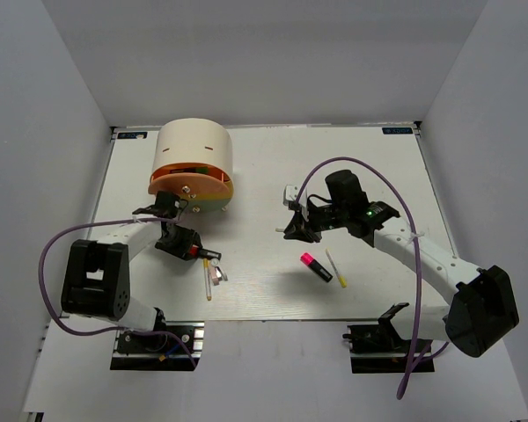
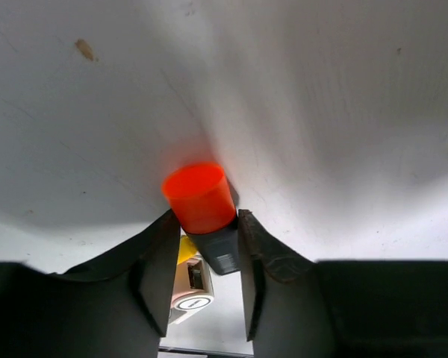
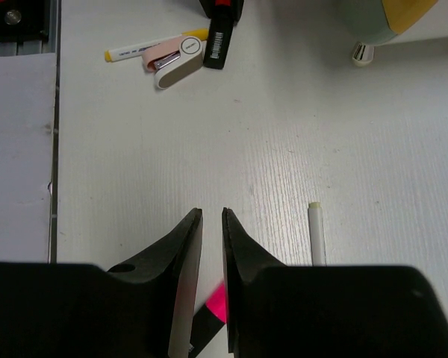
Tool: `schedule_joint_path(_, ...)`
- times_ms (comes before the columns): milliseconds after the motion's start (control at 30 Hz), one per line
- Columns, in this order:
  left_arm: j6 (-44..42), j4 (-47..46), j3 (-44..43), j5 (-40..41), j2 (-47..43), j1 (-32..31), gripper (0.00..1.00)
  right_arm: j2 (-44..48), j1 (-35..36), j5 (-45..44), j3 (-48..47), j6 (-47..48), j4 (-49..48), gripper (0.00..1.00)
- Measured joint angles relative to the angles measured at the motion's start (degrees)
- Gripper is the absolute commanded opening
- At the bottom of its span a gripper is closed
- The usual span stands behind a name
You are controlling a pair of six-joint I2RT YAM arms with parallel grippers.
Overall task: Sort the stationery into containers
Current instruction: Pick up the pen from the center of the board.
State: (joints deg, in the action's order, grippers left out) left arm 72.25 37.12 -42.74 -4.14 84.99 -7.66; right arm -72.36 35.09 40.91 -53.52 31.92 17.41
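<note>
Your left gripper (image 1: pixel 178 239) is closing on the short black marker with the orange cap (image 2: pixel 199 195), down at the white table (image 1: pixel 361 167) just in front of the big cream cylindrical cabinet (image 1: pixel 194 145). The cabinet's orange drawer (image 1: pixel 192 185) stands pulled out. The fingers seem set to pinch the barrel just below the cap. If you then swing fast, the marker may pivot or slide out of the grip. If you come in low, it may knock the drawer front instead of clearing it.

Your right gripper (image 3: pixel 212 216) is nearly closed, with only a slim gap, and it grips nothing. It hangs near the short black marker with the pink cap (image 1: pixel 317 266), which lies flat on the table. Descend with the jaws this narrow and you will likely push that marker away rather than straddle it. The thin yellowish stick (image 1: pixel 336 268) lies just beside it, so a wide grab could catch both or flick the stick aside.

By count:
- Markers: two, one between the left fingers and one lying free on the table.
- Thin sticks: three, the others being the yellow one (image 1: pixel 208 281) near the left arm and the white one by the right gripper.
- Small pinkish clip-like piece (image 3: pixel 172 61): one, touching that yellow stick.
- Cabinet: one.

What already sits in the drawer you cannot tell.
</note>
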Motion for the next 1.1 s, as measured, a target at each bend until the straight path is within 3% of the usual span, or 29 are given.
schedule_joint_path(200,1.2,-2.89,3.98,-0.63,-3.89,-0.33,0.28,0.0,-0.04,0.0,0.0,0.0,-0.02,0.23)
schedule_joint_path(533,1.86,-5.46,8.11,-0.92,-8.74,-0.39,0.15,0.0,-0.07,0.0,0.02,0.02,-0.02,0.23)
schedule_joint_path(900,-3.52,-3.28,4.96,0.85,-19.34,-0.42,0.12,0.33,-0.09,0.0,0.5,0.04,-0.04,0.23)
schedule_joint_path(1100,-8.79,-6.34,3.85,-3.69,-25.77,-0.42,0.1,0.42,-0.09,0.02,0.72,0.11,-0.02,0.23)
